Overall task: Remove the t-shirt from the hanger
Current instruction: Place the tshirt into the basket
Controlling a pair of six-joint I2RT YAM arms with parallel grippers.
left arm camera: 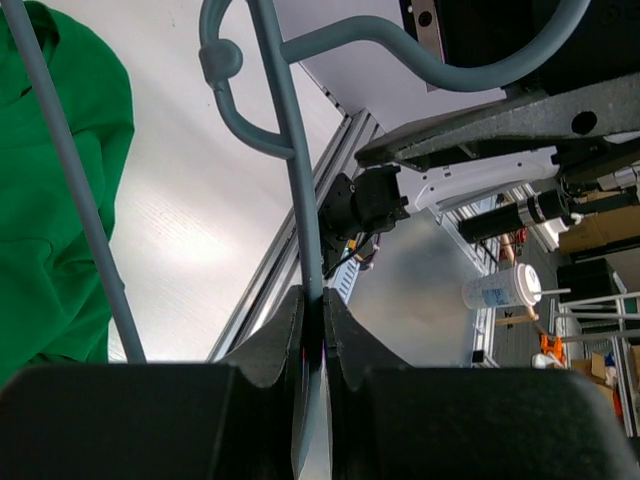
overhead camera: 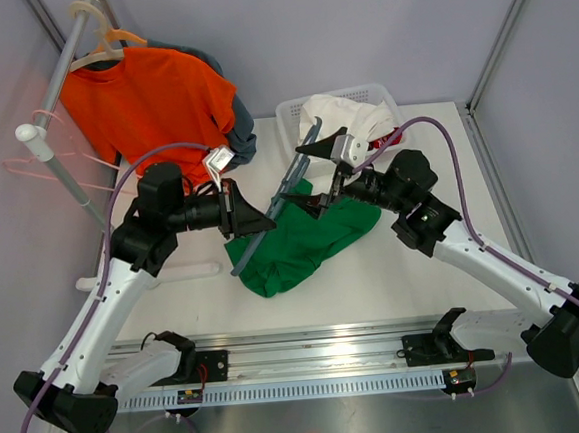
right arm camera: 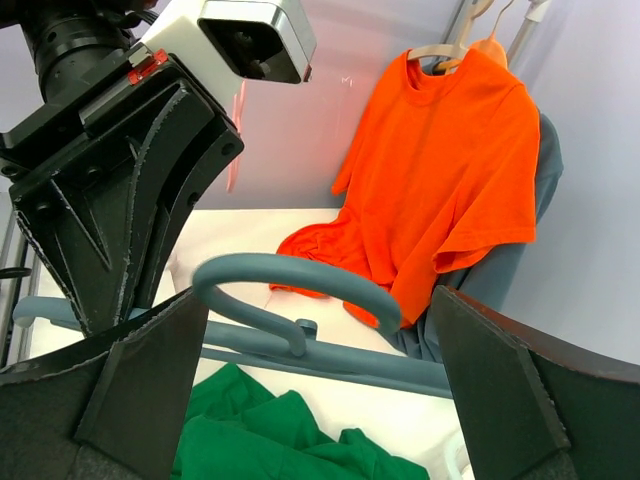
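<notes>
Currently the green t-shirt lies crumpled on the table, between the two arms and somewhat nearer the right one

Grey hanger runs along the shirt's left edge. In the top view its long axis is diagonal: the near-left end is held well above the cloth and the far-right end is raised. In the left wrist view one bar crosses in front of the green fabric. The low end is not inside the cloth, only over it.

Left gripper: clamped tight on a thin hanger bar, pinched between the pads, part-way along the hanger's length and over the left part of the shirt.

Right gripper: jaws spread wide, holding nothing. In the right wrist view the curved hook sits between the fingers; contact with either finger is not clear.

Judgement: the shirt lies below and to the right of the hanger, on the free right arm's side. The coming move turns on that diagonal. Any cloth caught on the low end should slip off down-left along the bar, so the hanger would need to be drawn up-right or lifted clear.

Further out: an orange t-shirt hangs on the rack at far left, well apart, and a basket with white cloth stands behind the right gripper
</notes>
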